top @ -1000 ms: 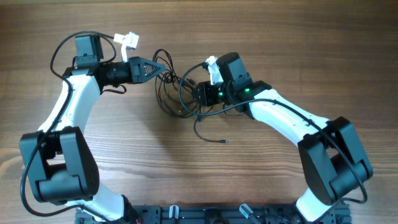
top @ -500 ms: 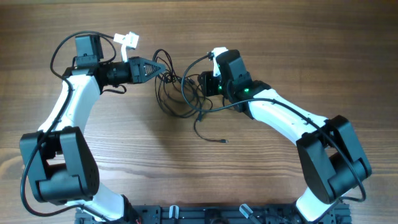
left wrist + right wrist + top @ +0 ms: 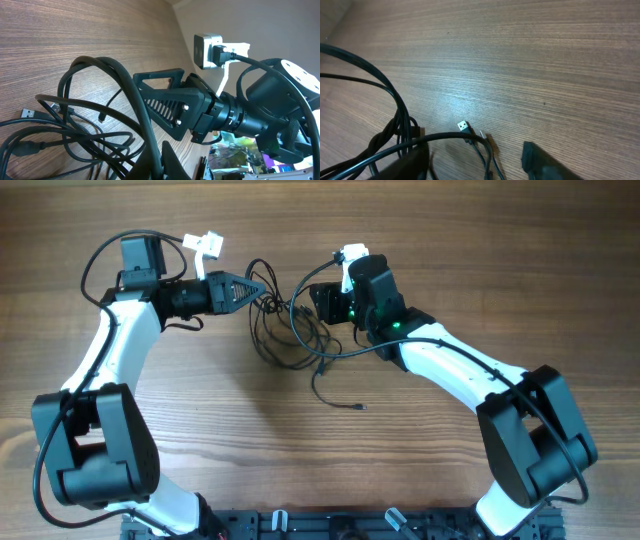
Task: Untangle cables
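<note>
The cables (image 3: 290, 335) are thin black cords tangled in loops at the table's middle, with one loose end (image 3: 360, 407) trailing toward the front. My left gripper (image 3: 256, 288) is shut on a cable strand at the tangle's left edge; in the left wrist view the strand (image 3: 145, 120) runs down between its closed fingers (image 3: 170, 165). My right gripper (image 3: 318, 300) stands open at the tangle's far right side. In the right wrist view a cable arc (image 3: 445, 137) and two small plug ends (image 3: 463, 125) lie on the wood between its spread fingers (image 3: 545, 162), touching neither clearly.
The wooden table (image 3: 450, 240) stretches bare to the back right and front. The right arm's gripper body (image 3: 175, 107) and white camera mount (image 3: 207, 50) fill the left wrist view just beyond the loops. The robot base rail (image 3: 330, 525) lines the front edge.
My right gripper has widened its jaws and shifted toward the table's far side, away from the middle of the tangle. The left arm has stayed still, shut on its strand.
</note>
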